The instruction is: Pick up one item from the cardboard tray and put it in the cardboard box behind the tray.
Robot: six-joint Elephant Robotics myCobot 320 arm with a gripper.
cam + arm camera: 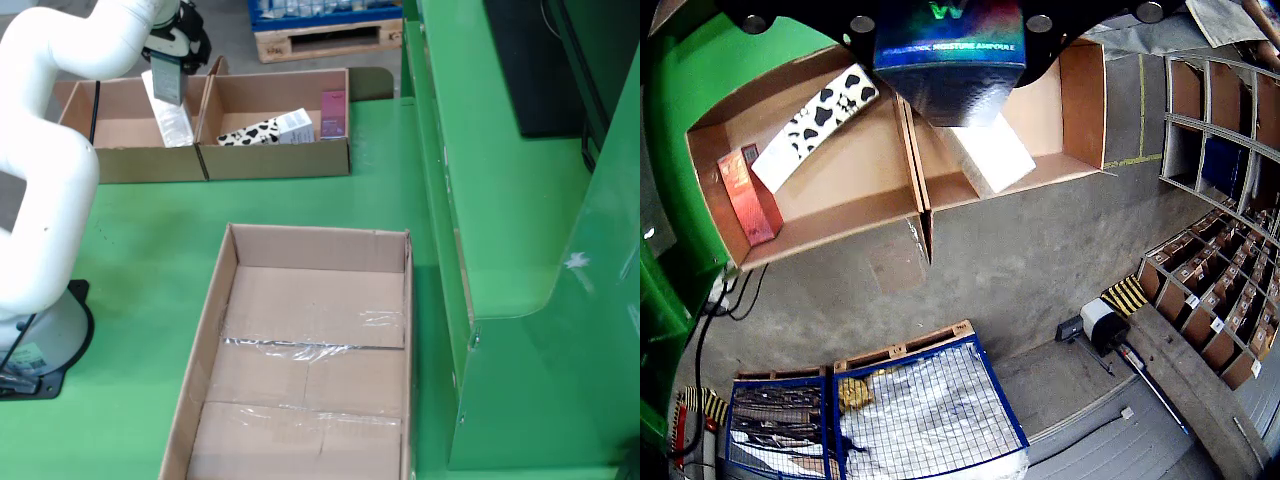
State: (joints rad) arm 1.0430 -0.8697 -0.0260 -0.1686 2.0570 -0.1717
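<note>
In the wrist view a dark iridescent ampoule box (950, 60) fills the top centre, with my gripper (950, 25) shut on it. In the fixed view the ampoule box (165, 78) hangs under the gripper (168, 50), above the left of two cardboard boxes (110, 165). Below it a white carton (176, 122) leans in that box. The neighbouring cardboard box (280, 160) holds a cow-patterned carton (250, 132) and a pink-red carton (333, 113). The long cardboard tray (225, 300) in front shows only its taped floor. My fingers are hidden behind the held box.
The white arm (40, 170) and its base (40, 345) stand at the left of the green table. A raised green ledge (500, 200) runs along the right. Beyond the table edge are a wire-mesh pallet cage (925, 410) and shelving (1220, 290).
</note>
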